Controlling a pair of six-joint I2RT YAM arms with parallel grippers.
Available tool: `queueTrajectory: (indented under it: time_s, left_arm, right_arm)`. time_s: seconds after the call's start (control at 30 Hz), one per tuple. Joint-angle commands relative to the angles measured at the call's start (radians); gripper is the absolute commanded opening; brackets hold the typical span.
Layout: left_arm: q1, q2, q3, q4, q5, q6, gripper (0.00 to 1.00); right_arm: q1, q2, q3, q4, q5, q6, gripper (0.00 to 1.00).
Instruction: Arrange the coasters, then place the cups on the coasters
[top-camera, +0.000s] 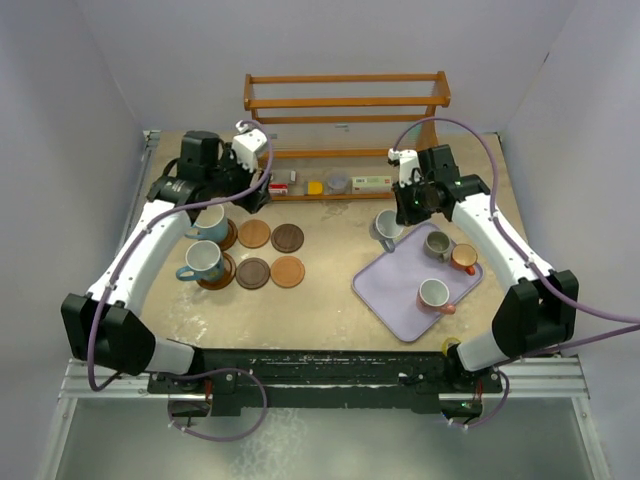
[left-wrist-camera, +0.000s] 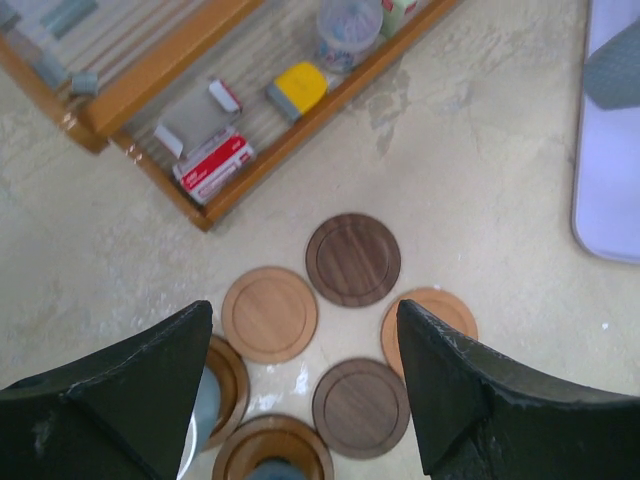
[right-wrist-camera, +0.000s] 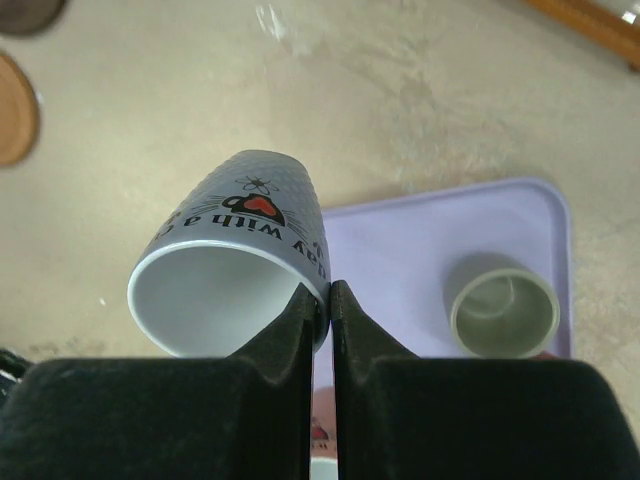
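Four small coasters lie in a square: light (top-camera: 254, 234), dark (top-camera: 287, 238), dark (top-camera: 252, 273) and orange (top-camera: 287, 271). To their left, two light blue cups (top-camera: 210, 222) (top-camera: 203, 260) stand on larger coasters (top-camera: 229, 238) (top-camera: 222, 276). My left gripper (top-camera: 252, 197) hangs open and empty above them; in the left wrist view the gripper (left-wrist-camera: 305, 390) frames a dark coaster (left-wrist-camera: 361, 406). My right gripper (right-wrist-camera: 328, 300) is shut on the rim of a grey printed cup (right-wrist-camera: 240, 250), held tilted at the tray's far left corner (top-camera: 387, 228). A grey cup (top-camera: 437, 243), an orange cup (top-camera: 463, 258) and a pinkish cup (top-camera: 434, 294) stand on the tray.
The lavender tray (top-camera: 400, 300) lies at the right. A wooden rack (top-camera: 345, 100) stands along the back, its bottom shelf holding a red-white box (top-camera: 280, 187), a yellow item (top-camera: 315, 186) and a grey round item (top-camera: 338, 182). A small yellow item (top-camera: 450, 346) sits by the right arm's base.
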Motion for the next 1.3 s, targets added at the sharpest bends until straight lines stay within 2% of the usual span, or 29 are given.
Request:
queueTrajectory:
  time_s: [0.0,0.2,0.4,0.63,0.97,1.27]
  left_arm:
    - [-0.068,0.066,0.087,0.146,-0.080,-0.075,0.72]
    - [-0.163,0.164,0.137,0.233,-0.120,-0.215,0.72]
    - [-0.278,0.232,0.196,0.255,-0.197,-0.333,0.72]
    - [-0.378,0.261,0.229,0.299,-0.249,-0.477,0.72]
    - [-0.429,0.364,0.297,0.276,-0.322,-0.608,0.71]
    - [-0.458,0.423,0.329,0.247,-0.405,-0.615,0.59]
  right_arm:
    - [0.035,-0.021,0.052,0.192,0.007,0.153,0.00]
    - [0.099,-0.009,0.032,0.362,0.090,0.278,0.00]
    - [0.134,0.022,0.037,0.441,0.169,0.384,0.00]
    - [0.168,0.050,0.059,0.447,0.231,0.458,0.00]
    - [0.220,0.055,0.098,0.407,0.342,0.513,0.00]
    - [0.246,0.050,0.113,0.389,0.384,0.555,0.00]
